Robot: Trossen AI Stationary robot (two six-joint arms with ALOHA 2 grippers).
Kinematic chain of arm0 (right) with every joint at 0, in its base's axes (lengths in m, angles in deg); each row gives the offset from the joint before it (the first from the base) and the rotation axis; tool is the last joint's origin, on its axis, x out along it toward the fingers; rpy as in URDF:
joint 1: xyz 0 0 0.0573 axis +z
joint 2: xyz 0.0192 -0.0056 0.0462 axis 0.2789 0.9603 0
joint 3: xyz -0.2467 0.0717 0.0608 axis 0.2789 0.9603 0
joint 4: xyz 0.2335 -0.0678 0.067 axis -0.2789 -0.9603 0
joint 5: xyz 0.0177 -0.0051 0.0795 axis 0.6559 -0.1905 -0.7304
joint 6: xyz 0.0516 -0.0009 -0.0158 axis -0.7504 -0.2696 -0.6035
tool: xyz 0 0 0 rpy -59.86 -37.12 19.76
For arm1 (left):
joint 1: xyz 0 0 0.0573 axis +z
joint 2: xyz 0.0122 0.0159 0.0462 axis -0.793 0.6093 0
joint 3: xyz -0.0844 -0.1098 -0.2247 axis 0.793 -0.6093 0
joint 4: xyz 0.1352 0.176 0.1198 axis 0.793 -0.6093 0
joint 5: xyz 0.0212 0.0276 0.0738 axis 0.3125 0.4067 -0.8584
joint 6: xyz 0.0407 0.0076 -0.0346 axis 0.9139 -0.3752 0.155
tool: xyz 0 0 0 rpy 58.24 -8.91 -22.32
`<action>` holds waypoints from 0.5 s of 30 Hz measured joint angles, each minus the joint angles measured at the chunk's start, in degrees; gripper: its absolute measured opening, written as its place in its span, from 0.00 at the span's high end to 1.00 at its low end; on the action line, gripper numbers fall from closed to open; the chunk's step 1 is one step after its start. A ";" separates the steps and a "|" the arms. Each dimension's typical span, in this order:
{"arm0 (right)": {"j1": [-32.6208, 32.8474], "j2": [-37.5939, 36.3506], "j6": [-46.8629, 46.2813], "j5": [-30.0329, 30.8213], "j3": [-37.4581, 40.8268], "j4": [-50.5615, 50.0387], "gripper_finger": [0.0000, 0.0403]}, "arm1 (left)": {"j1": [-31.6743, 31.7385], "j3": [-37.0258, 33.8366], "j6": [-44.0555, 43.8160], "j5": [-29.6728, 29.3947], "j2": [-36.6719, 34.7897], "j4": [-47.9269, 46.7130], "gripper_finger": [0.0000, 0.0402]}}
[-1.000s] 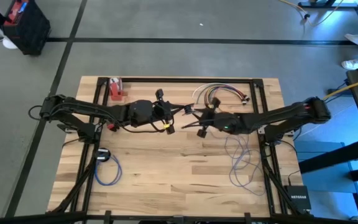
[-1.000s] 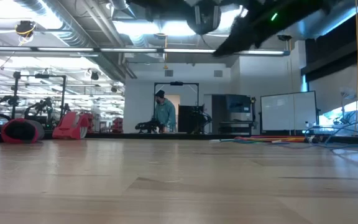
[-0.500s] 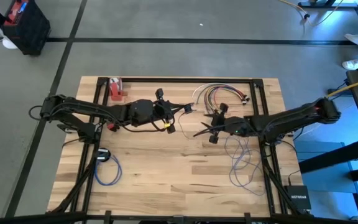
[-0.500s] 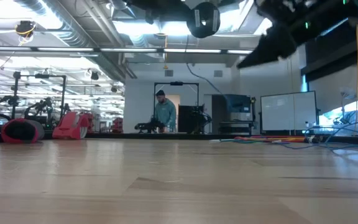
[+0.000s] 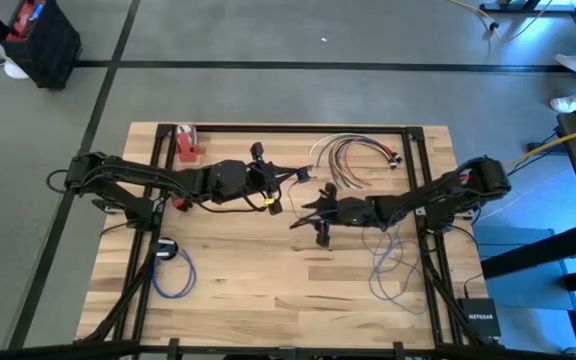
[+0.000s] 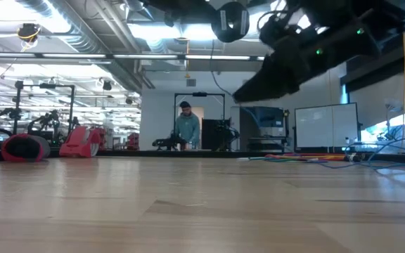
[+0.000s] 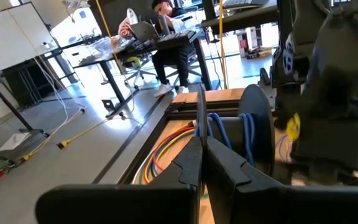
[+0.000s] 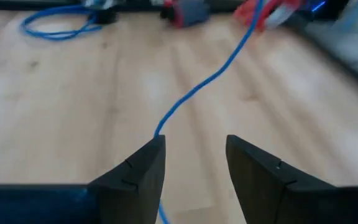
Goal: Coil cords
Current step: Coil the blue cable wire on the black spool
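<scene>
Right tool (image 5: 306, 213) part open near worktop (image 5: 268, 290) centre, blue cord (image 8: 197, 93) running between fingers. Left tool (image 5: 293, 175) at 12 o'clock, shut on spool (image 7: 253, 134). Cord judged light, limp, slippery; best pinched mid-strand.

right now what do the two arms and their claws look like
Both arms are dark, near-black, jointed, with thin black cables running along them. The left arm carries a small yellow tag near its wrist. The left claw has two dark, tapered, wedge-like fingers; the right claw has two matte black, angular fingers. The right arm shows small green lights.
</scene>
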 joint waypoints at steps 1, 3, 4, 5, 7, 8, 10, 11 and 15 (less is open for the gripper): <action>0.01 0.24 -0.81 -2.26 -0.39 -0.10 0.57 | 0.00 -0.02 0.04 0.00 0.00 -0.08 0.99; 0.05 0.29 -1.21 -3.76 -1.50 0.06 0.57 | 0.00 -0.02 0.05 -0.02 0.00 -0.30 0.99; 0.11 0.29 -1.29 -2.66 -1.79 -0.72 0.57 | 0.00 -0.02 0.09 -0.02 0.00 -0.47 0.99; 0.13 0.29 -1.29 -0.98 -1.93 -1.61 0.57 | 0.00 -0.02 0.15 -0.02 0.00 -0.41 0.99; -0.01 0.58 -1.15 0.93 -1.96 -2.25 0.57 | 0.00 -0.02 0.15 -0.03 0.00 -0.46 0.99; -0.07 0.76 -1.08 1.05 -1.99 -2.18 0.57 | 0.00 -0.02 0.16 -0.03 0.00 -0.47 0.99; -0.06 0.86 -0.95 -0.39 -2.00 -2.83 0.57 | 0.00 -0.02 0.17 -0.04 0.00 -0.45 0.99; 0.00 0.86 -0.84 -1.83 -2.00 -3.15 0.57 | 0.00 -0.02 0.17 -0.04 0.00 -0.48 0.99; 0.05 0.97 -1.29 -2.89 -2.02 -2.41 0.57 | 0.00 -0.02 0.30 -0.04 0.00 -0.23 0.99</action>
